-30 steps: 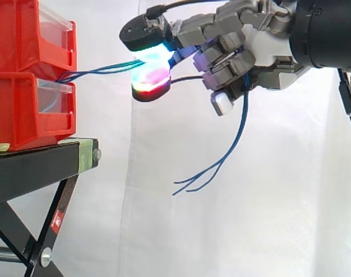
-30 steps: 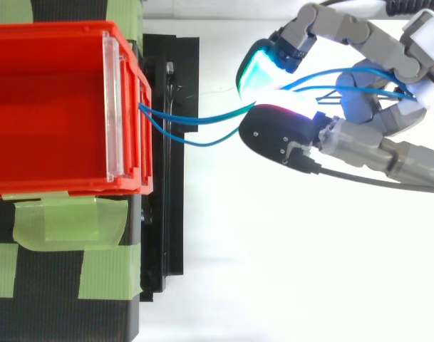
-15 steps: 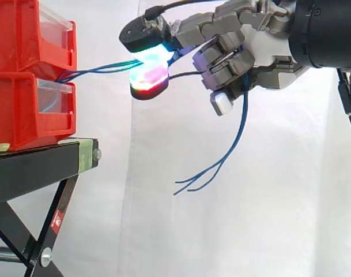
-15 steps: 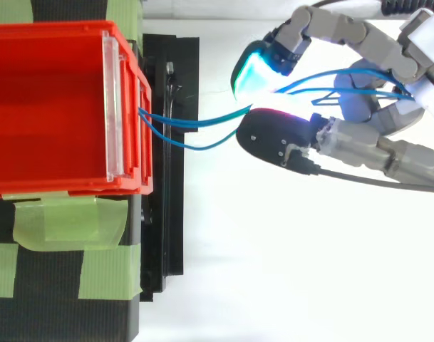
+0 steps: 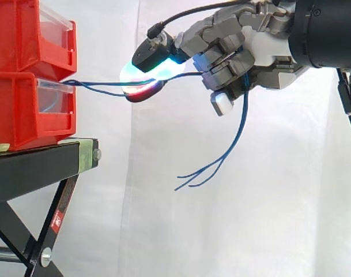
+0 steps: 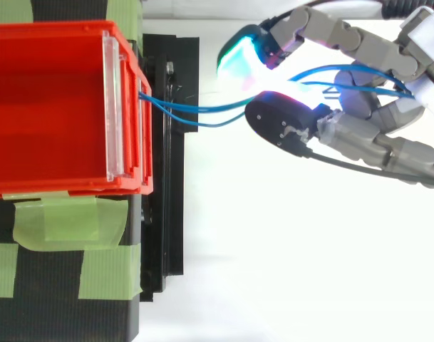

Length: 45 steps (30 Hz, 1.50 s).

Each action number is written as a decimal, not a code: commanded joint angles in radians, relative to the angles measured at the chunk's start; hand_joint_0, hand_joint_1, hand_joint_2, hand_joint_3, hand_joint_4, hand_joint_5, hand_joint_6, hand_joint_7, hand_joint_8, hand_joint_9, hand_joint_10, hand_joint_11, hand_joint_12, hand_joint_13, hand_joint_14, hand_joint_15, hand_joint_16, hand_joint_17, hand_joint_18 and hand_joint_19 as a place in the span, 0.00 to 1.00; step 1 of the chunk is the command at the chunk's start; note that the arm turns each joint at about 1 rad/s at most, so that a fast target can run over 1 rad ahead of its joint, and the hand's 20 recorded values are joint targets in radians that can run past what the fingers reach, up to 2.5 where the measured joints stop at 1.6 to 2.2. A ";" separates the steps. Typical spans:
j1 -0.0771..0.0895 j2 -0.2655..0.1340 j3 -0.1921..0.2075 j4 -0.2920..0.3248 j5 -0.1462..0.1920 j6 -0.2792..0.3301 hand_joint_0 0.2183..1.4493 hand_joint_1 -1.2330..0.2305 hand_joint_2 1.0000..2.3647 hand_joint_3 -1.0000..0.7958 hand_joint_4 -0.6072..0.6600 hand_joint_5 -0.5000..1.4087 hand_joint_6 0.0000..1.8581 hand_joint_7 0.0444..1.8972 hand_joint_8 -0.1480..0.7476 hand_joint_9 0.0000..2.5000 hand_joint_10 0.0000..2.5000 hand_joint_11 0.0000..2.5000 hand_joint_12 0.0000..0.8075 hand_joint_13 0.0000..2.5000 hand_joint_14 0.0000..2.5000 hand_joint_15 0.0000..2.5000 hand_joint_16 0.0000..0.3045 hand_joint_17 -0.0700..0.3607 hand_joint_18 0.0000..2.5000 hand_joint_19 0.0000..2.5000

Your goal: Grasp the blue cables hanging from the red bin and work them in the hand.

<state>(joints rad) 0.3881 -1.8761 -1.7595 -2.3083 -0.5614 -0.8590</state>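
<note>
Several blue cables (image 6: 202, 109) — pinched by hand (image 5: 261, 52) — leave red bin (image 5: 25, 109) edge

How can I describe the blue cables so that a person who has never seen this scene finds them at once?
Start at the stacked red bins on the black stand. From the bins' front, the blue cables run level to the hand, whose glowing fingertips pinch them, then dangle loose below it. They are the only thin blue strands here.
</note>
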 commanded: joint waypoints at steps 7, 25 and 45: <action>0.000 0.000 0.002 0.000 0.000 0.001 0.68 0.38 0.01 0.57 0.69 0.41 0.01 0.45 0.81 0.68 1.00 1.00 0.87 0.84 1.00 0.86 0.69 0.53 1.00 0.31; -0.003 0.000 0.000 -0.022 -0.017 0.001 0.60 0.42 0.01 0.19 0.70 0.41 0.01 0.56 0.81 0.68 1.00 1.00 0.87 0.84 1.00 0.86 0.69 0.53 1.00 0.31; -0.003 0.000 0.000 -0.022 -0.018 0.003 0.69 0.40 0.02 0.26 0.62 0.41 0.01 0.64 0.81 0.68 1.00 1.00 0.87 0.84 1.00 0.86 0.69 0.53 1.00 0.31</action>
<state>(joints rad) 0.3850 -1.8763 -1.7593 -2.3301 -0.5799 -0.8571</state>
